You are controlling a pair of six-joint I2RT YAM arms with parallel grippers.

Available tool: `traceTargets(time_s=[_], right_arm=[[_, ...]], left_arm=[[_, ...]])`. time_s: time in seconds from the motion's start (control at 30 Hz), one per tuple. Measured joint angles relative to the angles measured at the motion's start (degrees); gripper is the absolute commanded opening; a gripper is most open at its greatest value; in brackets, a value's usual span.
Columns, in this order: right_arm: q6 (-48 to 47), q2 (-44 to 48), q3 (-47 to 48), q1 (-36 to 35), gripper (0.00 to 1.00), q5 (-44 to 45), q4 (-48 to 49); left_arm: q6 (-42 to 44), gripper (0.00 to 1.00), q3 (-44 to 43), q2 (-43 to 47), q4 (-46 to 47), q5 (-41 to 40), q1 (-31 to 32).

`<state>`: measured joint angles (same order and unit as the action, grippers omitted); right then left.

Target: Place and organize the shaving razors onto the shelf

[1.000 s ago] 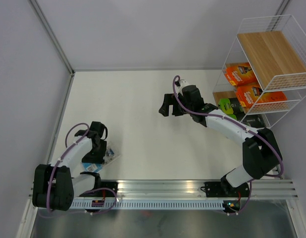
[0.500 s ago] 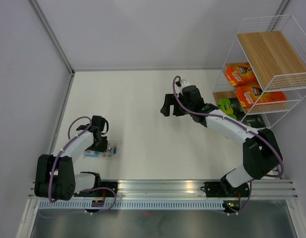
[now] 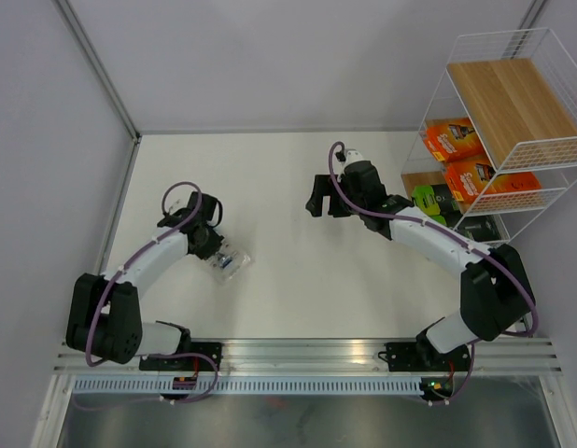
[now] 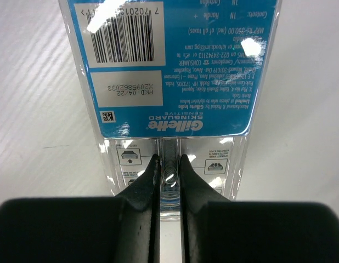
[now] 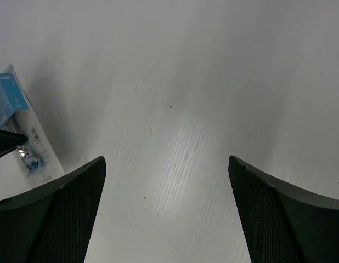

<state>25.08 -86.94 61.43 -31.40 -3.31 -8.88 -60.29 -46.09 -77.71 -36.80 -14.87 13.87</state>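
Observation:
A clear blister razor pack with a blue card (image 4: 169,66) fills the left wrist view, barcode side up. My left gripper (image 4: 168,161) is shut on the razor handle bulge at its clear lower end. From above, this pack (image 3: 230,262) sticks out of the left gripper (image 3: 212,246) over the table's left half. My right gripper (image 3: 318,201) hovers open over mid-table with nothing between its fingers (image 5: 82,186). The right wrist view catches the pack (image 5: 16,109) at its left edge. The shelf (image 3: 513,103) stands at the far right, holding two orange packs (image 3: 454,138) (image 3: 480,177) and two black-and-green ones (image 3: 436,200).
Grey walls close the table on the left, back and right. A metal rail (image 3: 307,355) with both arm bases runs along the near edge. The shelf's top wood tier holds nothing.
My left gripper closed on the blister pack and carried it away from the near-left corner, up and to the right. The right arm has hardly moved.

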Motion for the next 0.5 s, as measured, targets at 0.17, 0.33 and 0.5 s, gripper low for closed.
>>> traceTargets(time_s=[0.17,0.33,0.5], right_arm=[[1.7,0.6,0.0,0.0,0.98,2.3,-0.9],[2.6,3.7,0.3,0.3,0.98,5.8,-3.7],[0.7,9.2,2.0,1.2,0.98,3.6,-3.7]], left_arm=[[8.1,0.02,-0.7,4.3,4.9,2.4,4.8],[17.2,0.02,-1.6,8.1,13.8,7.7,8.8],[24.4,0.02,-6.4,7.0,21.8,14.3,10.5]])
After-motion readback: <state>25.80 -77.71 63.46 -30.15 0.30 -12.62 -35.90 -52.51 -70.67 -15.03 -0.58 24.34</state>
